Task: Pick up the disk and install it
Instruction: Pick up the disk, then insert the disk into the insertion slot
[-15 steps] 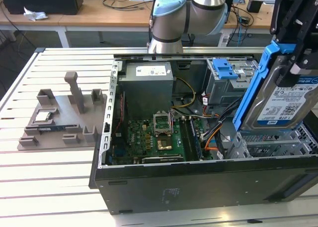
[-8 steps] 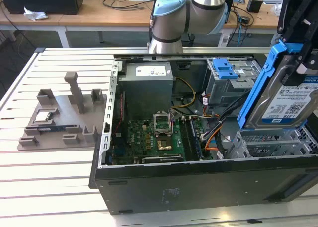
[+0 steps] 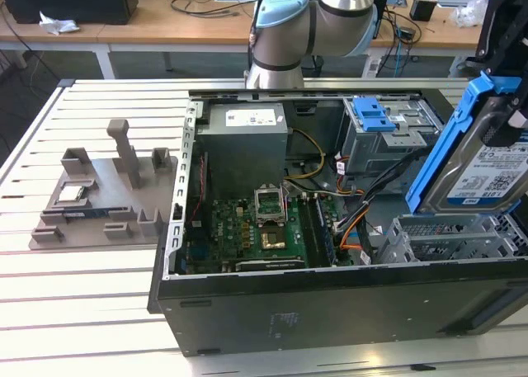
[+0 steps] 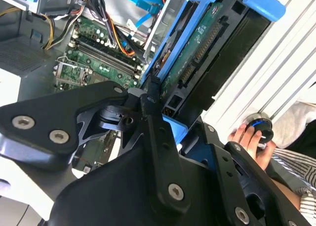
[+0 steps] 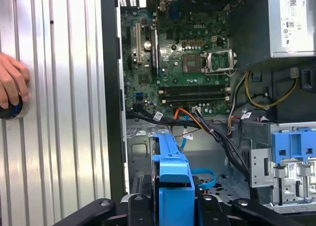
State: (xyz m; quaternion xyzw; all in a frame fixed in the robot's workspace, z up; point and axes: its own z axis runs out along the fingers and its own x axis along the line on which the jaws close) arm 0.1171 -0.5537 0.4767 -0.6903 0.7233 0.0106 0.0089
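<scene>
While the black fingers [image 4: 154, 137] pinch the blue-framed silver metal disk [image 3: 483, 179], you are mid-carry: it hangs tilted over the grey metal drive bay [image 3: 441, 235] at the exterior view's right, unseated.

Over the computer case [image 3: 330, 311], your disk [image 3: 495, 175] is cut off at the exterior view's right edge; beside the case, a hand [image 5: 12, 80] is half cropped in the first wrist view.
</scene>
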